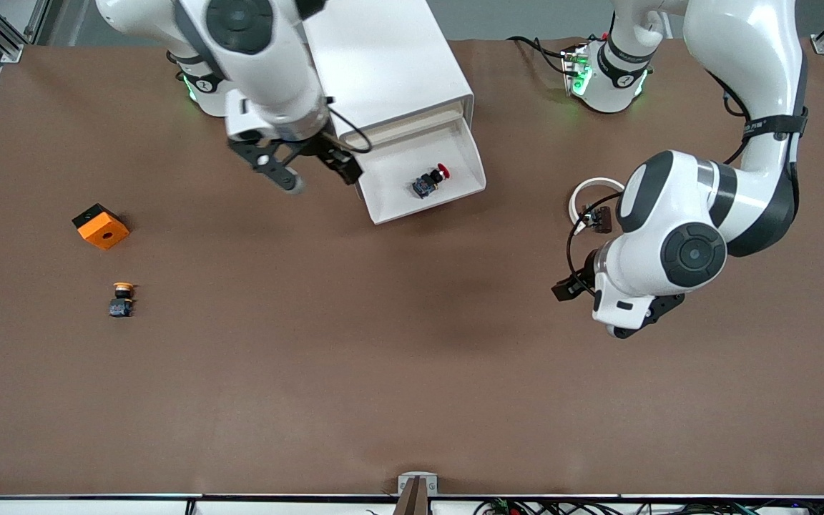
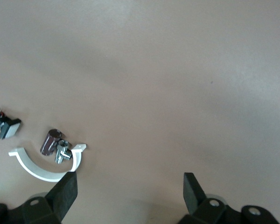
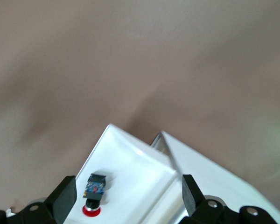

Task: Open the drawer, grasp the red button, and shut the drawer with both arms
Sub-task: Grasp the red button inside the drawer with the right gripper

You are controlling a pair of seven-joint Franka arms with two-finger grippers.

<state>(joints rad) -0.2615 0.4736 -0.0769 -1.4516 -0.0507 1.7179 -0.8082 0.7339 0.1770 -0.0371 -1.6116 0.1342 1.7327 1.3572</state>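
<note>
The drawer (image 1: 392,166) stands pulled out of the front of the white cabinet (image 1: 383,57). Inside it lies the button (image 1: 430,182) on its side, red cap toward the left arm's end. My right gripper (image 1: 317,174) hangs open and empty beside the drawer, toward the right arm's end of the table. The right wrist view looks down on the drawer (image 3: 130,154) and the button (image 3: 94,189) between the open fingers of the right gripper (image 3: 129,196). My left gripper (image 1: 626,315) hovers open over bare table toward the left arm's end. The left gripper (image 2: 130,191) holds nothing.
An orange cube (image 1: 101,226) and a yellow-capped button (image 1: 122,299) lie toward the right arm's end. A white ring (image 1: 587,197) with small parts (image 1: 601,218) lies by the left arm. The ring (image 2: 42,170) and a maroon cylinder (image 2: 50,141) show beside the left fingers.
</note>
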